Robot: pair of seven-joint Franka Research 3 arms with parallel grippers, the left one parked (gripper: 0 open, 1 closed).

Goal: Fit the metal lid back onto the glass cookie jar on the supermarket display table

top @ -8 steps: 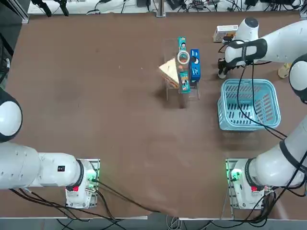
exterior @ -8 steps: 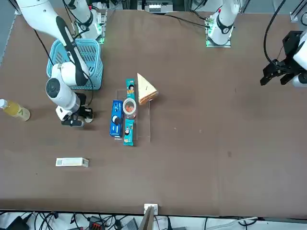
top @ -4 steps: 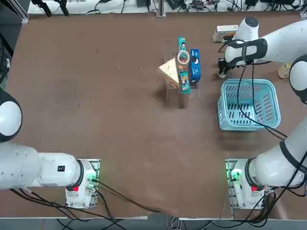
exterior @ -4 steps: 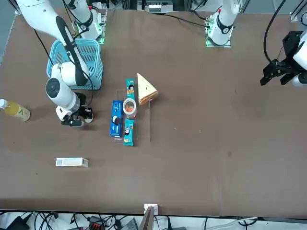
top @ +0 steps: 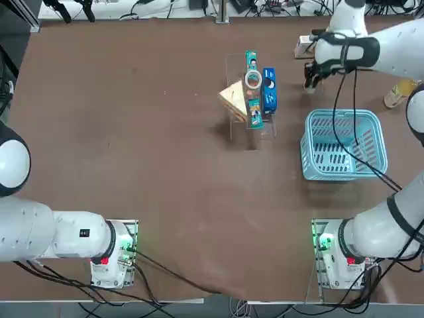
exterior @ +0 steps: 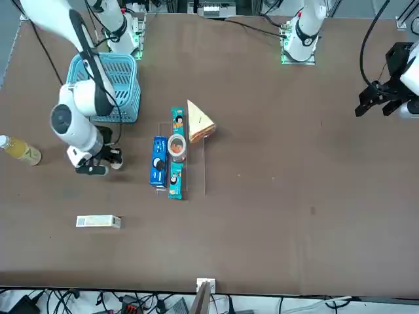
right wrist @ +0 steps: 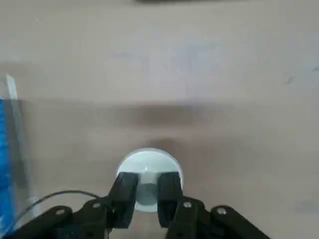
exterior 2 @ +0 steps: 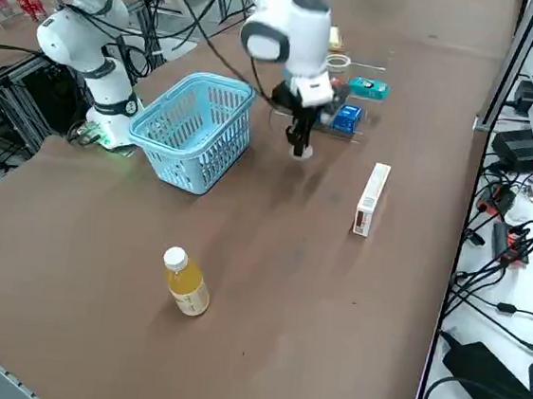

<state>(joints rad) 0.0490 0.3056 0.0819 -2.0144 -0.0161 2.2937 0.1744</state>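
Gripper (right wrist: 147, 191) on the right arm pinches the lid (right wrist: 148, 172), fingers nearly closed on it, right of the jar (top: 253, 80) on the table (top: 152, 146).

On the table (top: 132, 132), the jar (top: 253, 80) sits near the far middle, on a long packet (top: 252, 93) that runs front to back. A box (top: 269, 89) lies just beside the packet on the robot's right, and a wedge-shaped pack (top: 232, 99) just beside it on the left. The basket (top: 344, 144) stands well to the right of this group and nearer the robot. The right pincer (top: 310, 83) is between the box and the basket's far edge, closed on the lid (right wrist: 147, 174) well above the table. A carton (exterior 2: 371, 199) lies behind the pincer, near the far edge. A bottle (exterior 2: 186, 284) lies farther right, beyond the basket.
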